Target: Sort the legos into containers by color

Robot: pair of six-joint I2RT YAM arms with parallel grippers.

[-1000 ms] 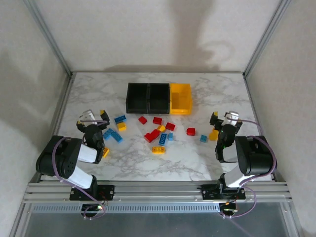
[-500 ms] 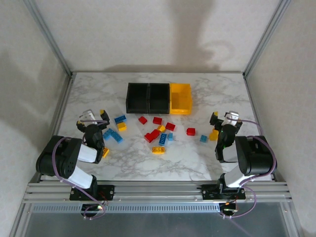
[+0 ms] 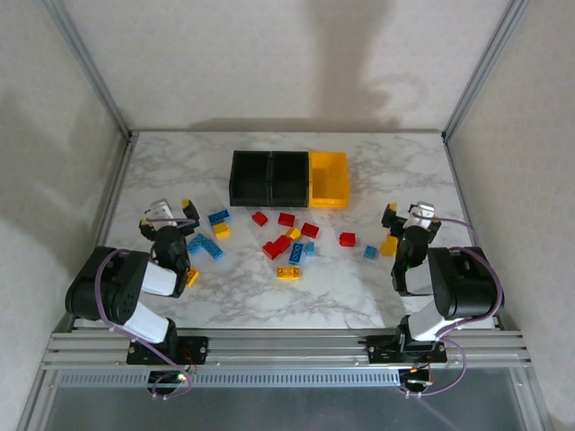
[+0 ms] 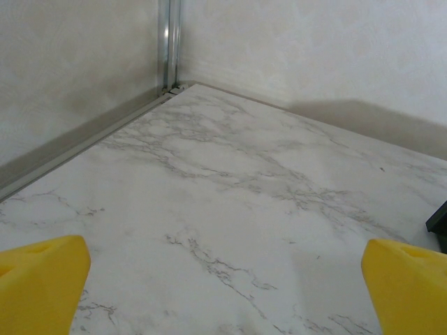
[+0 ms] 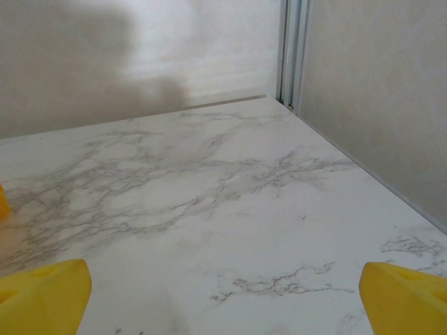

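Legos [image 3: 277,246] scattered on surface [image 3: 359,292], three bins [image 3: 269,179] behind (two black, one yellow), left end effector [image 3: 168,215], right end effector [image 3: 411,215], both released

At twelve o'clock on the table [image 3: 386,162], toward its far edge: the containers [image 3: 289,178], three in a row running nine to three o'clock, side against side. Just at six o'clock of that row, scattered loose on the tabletop: the legos [image 3: 286,241], thickest in the middle, several strayed toward nine o'clock beside the left gripper [image 3: 166,215], a couple toward three o'clock just beside the right gripper [image 3: 406,215]. At seven o'clock of the scatter, one more tight against the left arm [image 3: 135,287], nearer the table's front edge than all the rest.
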